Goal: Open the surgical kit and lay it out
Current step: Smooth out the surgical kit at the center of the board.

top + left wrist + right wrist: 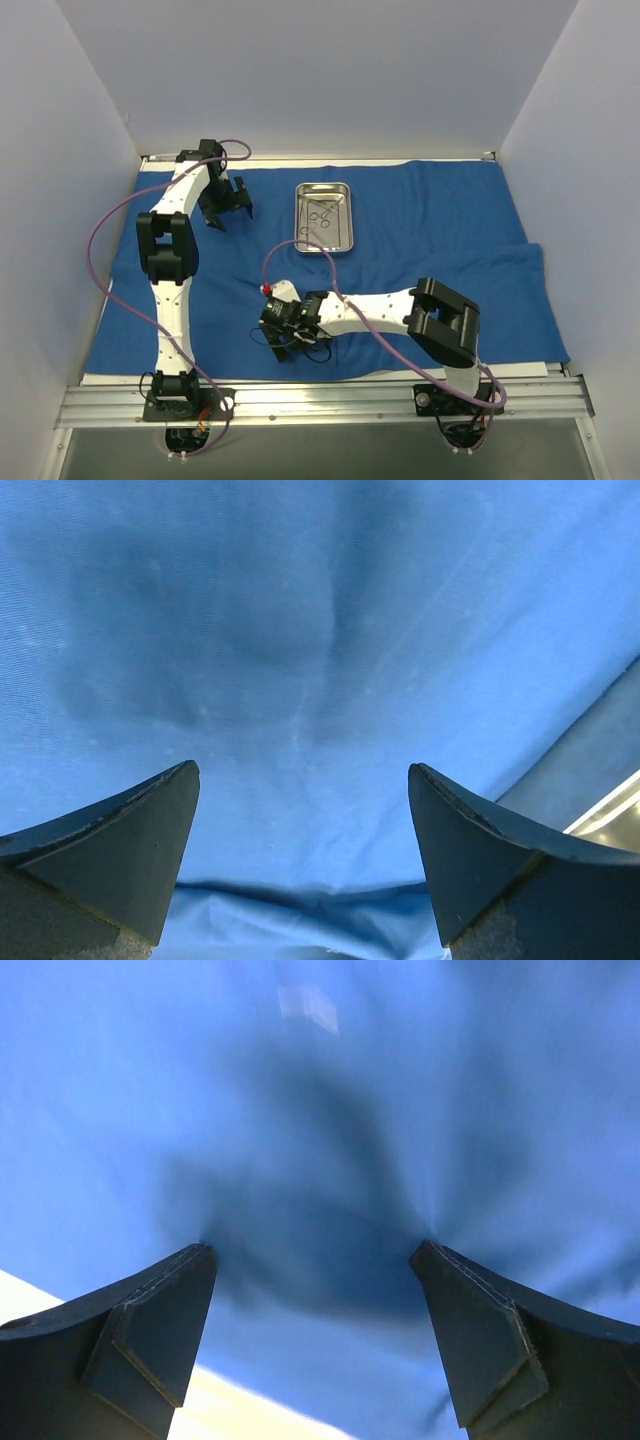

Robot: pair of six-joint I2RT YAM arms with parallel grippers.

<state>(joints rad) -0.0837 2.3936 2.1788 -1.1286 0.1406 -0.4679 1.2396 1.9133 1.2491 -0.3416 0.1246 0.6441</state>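
The blue cloth wrap (430, 230) lies spread open over the table. On it at the back centre sits the steel tray (343, 222), with thin metal instruments (320, 214) lying inside. My left gripper (230, 211) hangs open at the back left, to the left of the tray. Its wrist view shows only cloth (300, 630) between the spread jaws (300, 770), with a fold (300, 895) near the fingers. My right gripper (288, 343) is low over the cloth's front edge. It stands open (312, 1248) over blurred blue cloth (330, 1110) and holds nothing.
White walls close in the table on the left, back and right. A metal rail (330, 400) runs along the front, by the arm bases. The cloth bunches in a raised fold at the right (520, 262). The bare pale table edge (230, 1405) shows under the right gripper.
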